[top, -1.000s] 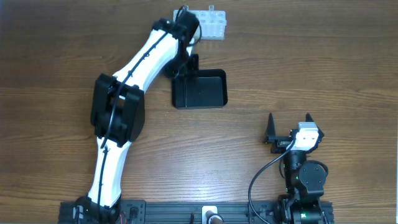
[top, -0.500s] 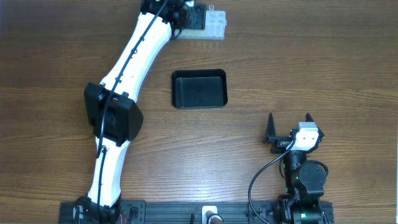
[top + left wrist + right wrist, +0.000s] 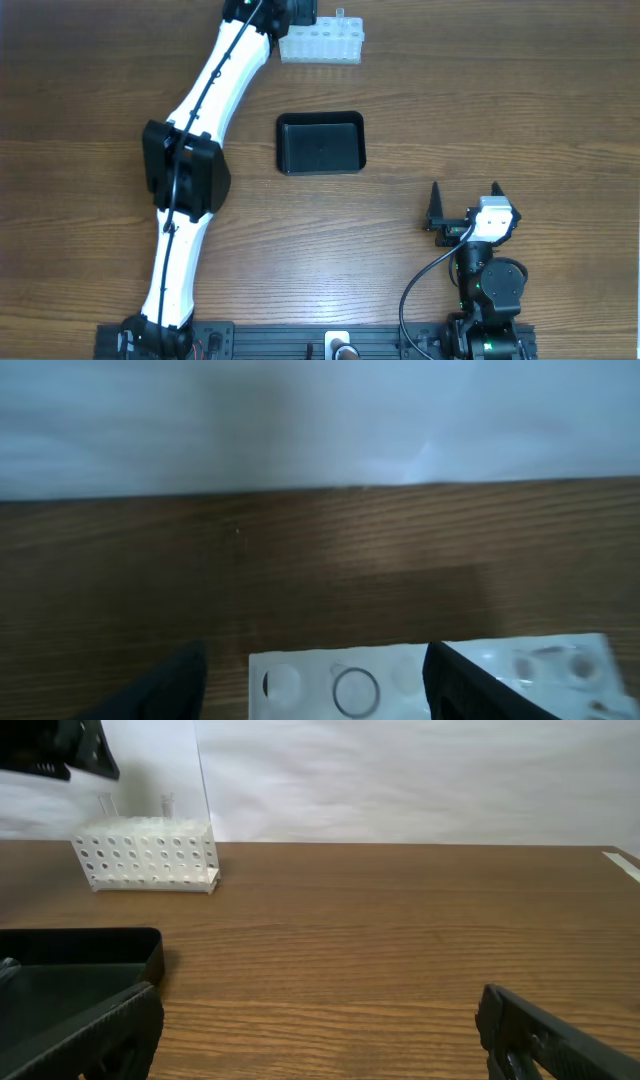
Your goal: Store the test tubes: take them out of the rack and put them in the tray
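The white test tube rack (image 3: 322,43) stands at the table's far edge, with a clear tube (image 3: 340,14) sticking up near its far side. My left gripper (image 3: 300,12) hovers over the rack's left end. In the left wrist view, the left gripper (image 3: 320,685) is open and its dark fingers (image 3: 165,685) straddle the rack top (image 3: 300,680) and a round tube mouth (image 3: 352,690). The black tray (image 3: 321,143) lies mid-table. My right gripper (image 3: 465,205) rests open near its base, away from both. From the right wrist, the rack (image 3: 150,855) shows two tubes (image 3: 167,802) upright.
Bare wooden table surrounds the tray and rack. A white wall (image 3: 400,770) rises just behind the table's far edge. The left arm's long white links (image 3: 215,95) cross the left half of the table. The tray's corner (image 3: 100,960) lies ahead of the right gripper (image 3: 320,1050).
My left gripper has left the tray's far left corner and moved to the far edge, over the rack's left end. The right arm has stayed still.
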{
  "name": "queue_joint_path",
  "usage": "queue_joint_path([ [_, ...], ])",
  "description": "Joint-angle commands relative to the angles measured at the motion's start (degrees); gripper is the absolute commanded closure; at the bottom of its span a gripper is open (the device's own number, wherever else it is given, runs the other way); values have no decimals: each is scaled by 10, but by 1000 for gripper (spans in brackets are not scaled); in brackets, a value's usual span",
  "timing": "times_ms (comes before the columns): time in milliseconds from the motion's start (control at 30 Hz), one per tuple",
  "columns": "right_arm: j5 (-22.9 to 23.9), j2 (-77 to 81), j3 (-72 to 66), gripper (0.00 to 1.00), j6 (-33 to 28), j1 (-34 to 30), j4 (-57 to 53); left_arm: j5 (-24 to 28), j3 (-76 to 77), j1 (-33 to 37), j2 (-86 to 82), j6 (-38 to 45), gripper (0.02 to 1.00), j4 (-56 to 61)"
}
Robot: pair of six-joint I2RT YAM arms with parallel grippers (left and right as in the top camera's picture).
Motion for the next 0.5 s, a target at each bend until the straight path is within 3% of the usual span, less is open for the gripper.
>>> queue_joint_path([
  [33, -3, -6, -3, 7, -2, -4, -2, 7, 8, 3, 25, 9, 332, 17],
  [233, -3, -6, -3, 7, -2, -4, -2, 19, 8, 3, 40, 8, 336, 28],
  [333, -3, -6, -3, 9, -2, -4, -2, 19, 8, 3, 46, 8, 472, 28],
  [433, -3, -6, -3, 7, -2, -4, -2, 19, 8, 3, 49, 8, 496, 28],
  [467, -3, -6, -3, 7, -2, -4, -2, 19, 8, 3, 49, 8, 584, 28],
  [500, -3, -6, -3, 9, -2, -4, -2, 19, 8, 3, 49, 8, 592, 28],
])
